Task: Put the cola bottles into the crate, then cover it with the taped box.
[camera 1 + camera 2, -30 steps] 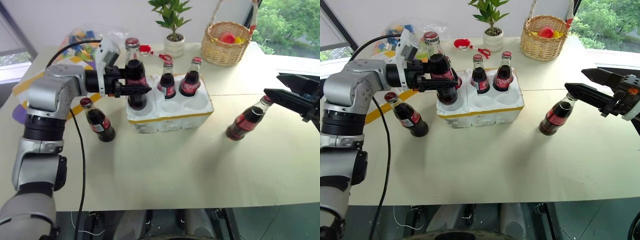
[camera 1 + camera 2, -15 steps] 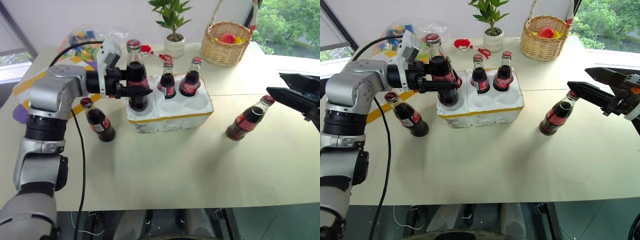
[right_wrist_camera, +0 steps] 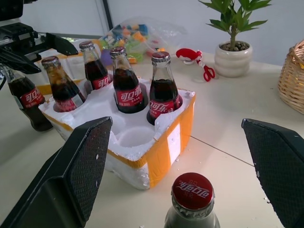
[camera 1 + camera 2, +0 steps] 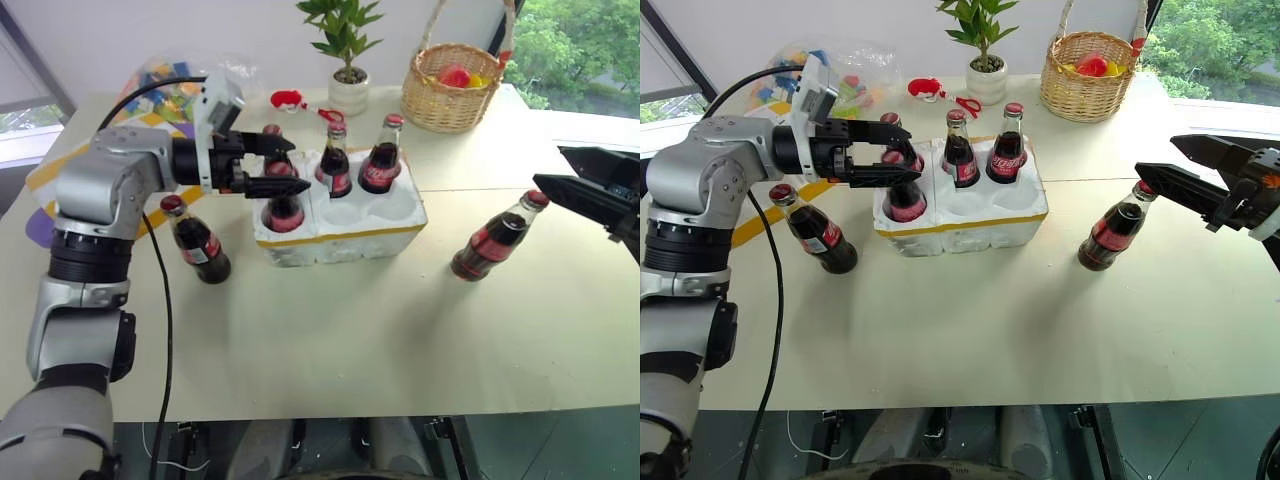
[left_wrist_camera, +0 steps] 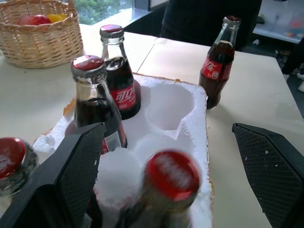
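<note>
Four cola bottles [image 4: 905,198] sit in the crate [image 4: 970,226] mid-surface, two wells free. Two more stand outside: one left [image 4: 812,231], one right [image 4: 1110,228]. Left hand [image 4: 895,154] wide open around the front-left bottle's neck; pulling away crooked could tip it. Right hand [image 4: 1185,170] wide, empty, jaws flanking the right bottle's cap; a clumsy close could topple it. Wicker basket [image 4: 1087,75] holds fruit.

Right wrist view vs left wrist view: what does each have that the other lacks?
Right wrist: potted plant, red scissors, bag of toys, standing bottle on the robot's left of the crate. Left wrist: the loose bottle from cap to base; right wrist gets its cap. Both: crate, four seated bottles, basket.
</note>
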Controlling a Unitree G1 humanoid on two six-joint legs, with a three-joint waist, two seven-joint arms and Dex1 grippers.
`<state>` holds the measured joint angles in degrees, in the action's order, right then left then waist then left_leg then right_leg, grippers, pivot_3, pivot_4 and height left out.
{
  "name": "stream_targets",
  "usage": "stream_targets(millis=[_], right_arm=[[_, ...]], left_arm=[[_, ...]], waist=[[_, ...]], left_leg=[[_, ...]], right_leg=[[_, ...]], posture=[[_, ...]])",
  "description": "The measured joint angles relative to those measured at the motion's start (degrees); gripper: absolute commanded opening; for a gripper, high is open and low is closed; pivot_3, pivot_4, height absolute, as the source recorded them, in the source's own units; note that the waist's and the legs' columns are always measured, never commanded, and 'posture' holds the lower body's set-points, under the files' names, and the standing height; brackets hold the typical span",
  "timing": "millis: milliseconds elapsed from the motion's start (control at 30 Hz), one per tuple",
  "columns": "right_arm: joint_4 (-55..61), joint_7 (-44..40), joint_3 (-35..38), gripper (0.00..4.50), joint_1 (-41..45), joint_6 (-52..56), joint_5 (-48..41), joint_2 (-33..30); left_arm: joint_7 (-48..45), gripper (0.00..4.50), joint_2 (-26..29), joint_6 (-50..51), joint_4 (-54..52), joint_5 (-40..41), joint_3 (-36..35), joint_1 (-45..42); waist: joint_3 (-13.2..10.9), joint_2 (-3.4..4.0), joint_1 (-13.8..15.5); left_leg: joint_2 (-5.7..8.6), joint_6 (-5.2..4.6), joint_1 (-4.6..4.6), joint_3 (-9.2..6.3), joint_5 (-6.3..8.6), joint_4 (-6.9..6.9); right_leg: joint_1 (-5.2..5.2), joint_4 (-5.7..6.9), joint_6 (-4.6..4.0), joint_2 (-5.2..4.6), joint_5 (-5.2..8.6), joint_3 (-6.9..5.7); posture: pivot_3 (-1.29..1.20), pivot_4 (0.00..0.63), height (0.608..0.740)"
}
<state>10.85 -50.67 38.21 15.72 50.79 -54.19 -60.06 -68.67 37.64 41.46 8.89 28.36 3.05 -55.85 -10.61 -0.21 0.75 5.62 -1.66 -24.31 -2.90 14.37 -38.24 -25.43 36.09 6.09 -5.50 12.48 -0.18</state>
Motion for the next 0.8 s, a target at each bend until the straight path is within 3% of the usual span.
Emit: stream_targets(millis=[167, 467, 600, 733, 800], right_arm=[[-1.2, -1.3, -0.4, 4.50, 0.8, 0.0, 0.4, -1.2], [-4.8, -6.7, -4.9, 4.50, 5.4, -1.6, 2.2, -4.9], [-7.2, -10.3, -8.8, 4.50, 9.6, -3.2, 3.5, -6.7], [-9.0, -12.4, -12.8, 4.50, 13.2, -4.6, 4.9, -6.9], [-10.8, -12.9, -15.0, 4.50, 15.9, -5.1, 6.0, -6.6]], left_arm=[[-1.3, 4.46, 3.0, 3.7, -0.1, 2.8, -1.8, -3.2], [-6.9, 4.46, 18.4, 7.7, 0.1, 5.7, -6.7, -7.6], [-8.6, 4.46, 28.0, 7.8, -1.9, 6.0, -13.2, 1.0], [-6.8, 4.46, 30.2, 9.2, -6.8, 6.5, -21.3, 14.6], [-5.2, 4.46, 29.7, 10.8, -13.4, 6.8, -28.9, 26.6]], waist=[[0.0, -0.01, 0.0], [0.0, 0.04, -0.5], [0.0, 0.13, -1.4], [0.0, 0.11, -1.3], [0.0, 0.15, -1.5]], left_leg=[[0.00, 0.00, -0.01, 0.00, 0.00, 0.00], [0.00, -0.03, 0.05, 0.01, 0.02, 0.04], [-0.02, -0.02, 0.12, 0.02, 0.02, 0.11], [-0.02, -0.23, 0.13, -0.02, 0.15, 0.07], [-0.03, -0.23, 0.12, -0.01, 0.16, 0.11]], right_leg=[[-0.01, 0.00, 0.00, 0.01, 0.00, 0.00], [-0.01, 0.02, 0.00, 0.03, 0.00, 0.00], [0.00, 0.00, -0.01, 0.02, 0.02, 0.01], [0.04, -0.04, -0.01, -0.01, 0.02, 0.01], [0.01, -0.04, -0.02, -0.02, 0.02, 0.03]], posture=[[0.00, 0.150, 0.732], [0.00, 0.150, 0.732], [0.00, 0.150, 0.732], [0.00, 0.150, 0.732], [0.00, 0.150, 0.732]])
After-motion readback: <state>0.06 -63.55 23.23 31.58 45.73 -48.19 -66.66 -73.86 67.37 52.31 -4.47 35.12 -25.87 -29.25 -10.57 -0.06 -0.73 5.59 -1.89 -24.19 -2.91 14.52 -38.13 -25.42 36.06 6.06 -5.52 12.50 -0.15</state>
